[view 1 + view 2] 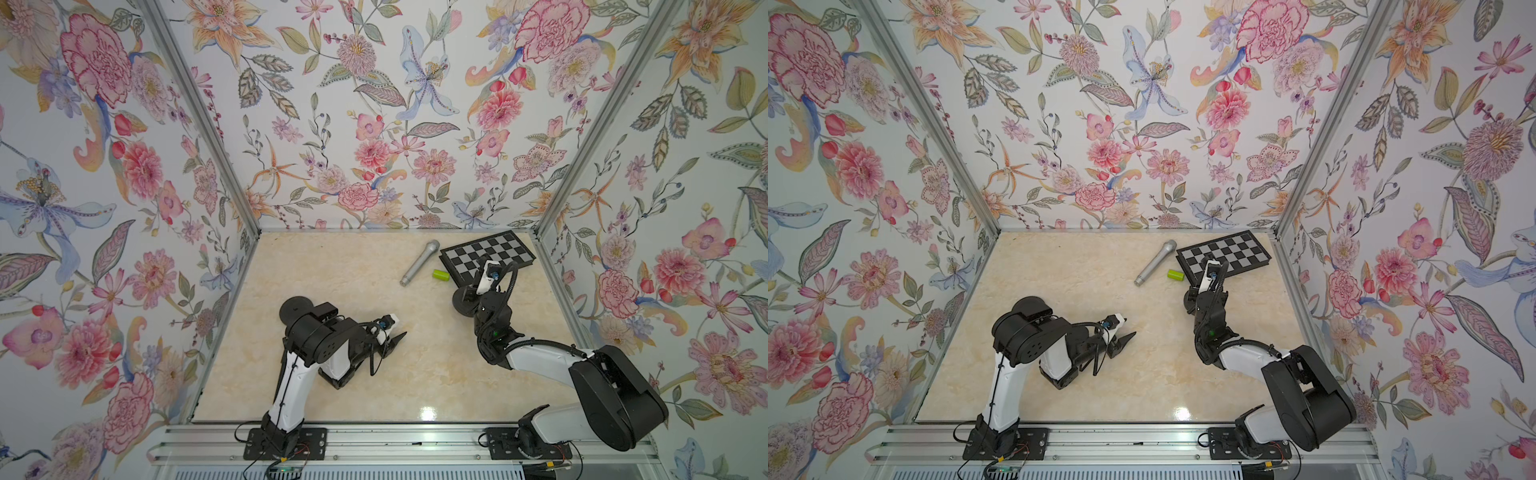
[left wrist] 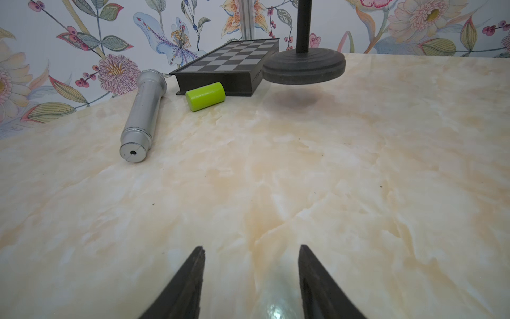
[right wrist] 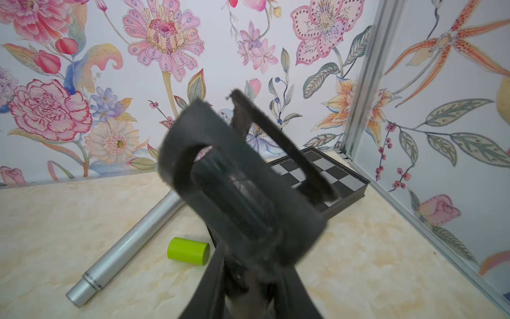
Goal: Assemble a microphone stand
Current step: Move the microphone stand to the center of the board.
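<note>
The right end effector (image 3: 248, 281) is clamped on the microphone stand (image 2: 303, 66), its 2 fingers closed on the stem just below the clip (image 3: 234, 179). The clip fills the middle of the right wrist view, blurred and tilted. In the left wrist view the stand's round base (image 2: 303, 70) hangs clear of the tabletop (image 1: 332, 291), with a soft shadow under it, and the pole rises out of the frame. In a top view the base shows as a dark disc (image 1: 462, 306) beside the right wrist.

The left end effector (image 2: 251, 248) hovers low over bare tabletop near the middle. Its 2 fingers are apart and hold nothing.

3 other things lie toward the far right corner:
- A silver microphone (image 1: 419, 262) lies on its side, its head toward the back wall.
- A green cylinder (image 1: 441, 275) lies just beside it, between the microphone and the board.
- A folded chessboard (image 1: 488, 253) lies flat in the corner.

From the left wrist view the lifted base overlaps the near corner of the chessboard. Whether they touch cannot be told. The green cylinder lies right against the board's near edge.
</note>
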Robot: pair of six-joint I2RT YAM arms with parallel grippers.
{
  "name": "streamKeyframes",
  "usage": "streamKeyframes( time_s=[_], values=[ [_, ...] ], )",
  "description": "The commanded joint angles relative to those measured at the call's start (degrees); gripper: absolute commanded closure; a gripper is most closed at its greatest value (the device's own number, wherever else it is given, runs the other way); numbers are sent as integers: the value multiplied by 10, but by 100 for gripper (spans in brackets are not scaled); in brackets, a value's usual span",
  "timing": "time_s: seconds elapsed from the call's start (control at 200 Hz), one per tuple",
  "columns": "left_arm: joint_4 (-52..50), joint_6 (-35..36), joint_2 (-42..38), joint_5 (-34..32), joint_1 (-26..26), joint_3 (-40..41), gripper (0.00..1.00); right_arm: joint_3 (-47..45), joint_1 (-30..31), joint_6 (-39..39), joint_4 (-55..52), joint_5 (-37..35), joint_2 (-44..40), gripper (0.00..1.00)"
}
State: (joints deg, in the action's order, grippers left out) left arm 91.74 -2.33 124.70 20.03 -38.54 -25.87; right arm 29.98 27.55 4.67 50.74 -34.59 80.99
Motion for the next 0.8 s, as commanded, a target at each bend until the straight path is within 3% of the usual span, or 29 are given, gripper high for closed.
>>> streamKeyframes(
  time_s=[0.0, 0.26, 0.505, 0.796],
  values=[
    [136, 18, 2, -32, -4, 17, 44, 53, -14, -10, 2, 60, -7, 100],
    [136, 15, 2, -44, -2, 17, 43, 100, -103, -33, 1, 75, 36, 100],
    [137, 4, 5, -58, 5, 16, 42, 88, -196, -17, -5, 113, 48, 100],
    [136, -16, 13, -70, 19, 14, 40, 107, -258, -76, 119, 174, 138, 100]
  ],
)
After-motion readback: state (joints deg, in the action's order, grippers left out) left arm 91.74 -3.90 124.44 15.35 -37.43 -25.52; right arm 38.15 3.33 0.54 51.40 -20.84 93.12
